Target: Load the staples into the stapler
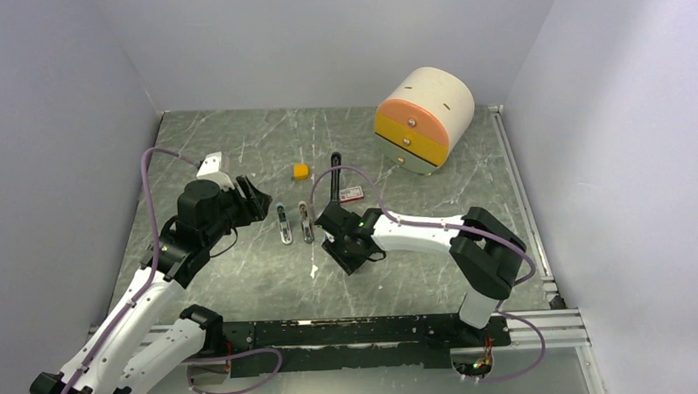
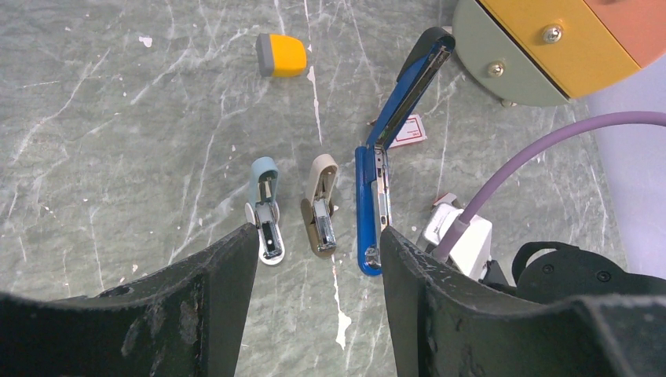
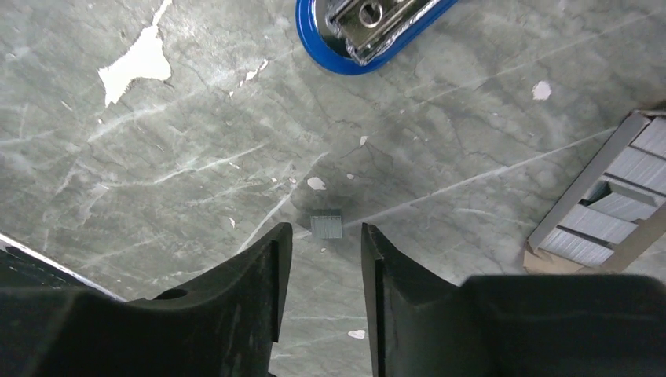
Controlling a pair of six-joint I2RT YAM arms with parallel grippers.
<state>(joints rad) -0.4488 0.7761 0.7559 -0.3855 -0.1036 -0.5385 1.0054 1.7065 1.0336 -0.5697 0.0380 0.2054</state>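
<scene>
A small grey ribbed block of staples (image 3: 326,224) lies flat on the marble table. It sits just ahead of my right gripper (image 3: 326,232), in line with the gap, and neither finger touches it. That gripper is open and points down at the table (image 1: 354,255). The blue stapler (image 2: 371,200) lies hinged open, its arm raised toward the back; its rounded near end (image 3: 369,31) shows at the top of the right wrist view. My left gripper (image 2: 318,234) hangs open and empty, left of the stapler (image 1: 334,176).
Two small staplers, light blue (image 2: 265,212) and beige (image 2: 320,212), lie left of the blue one. An orange-yellow block (image 1: 302,171), a red-and-white box (image 1: 351,194) and a round drawer unit (image 1: 423,120) stand behind. An opened box of staple strips (image 3: 605,208) is right of my right gripper.
</scene>
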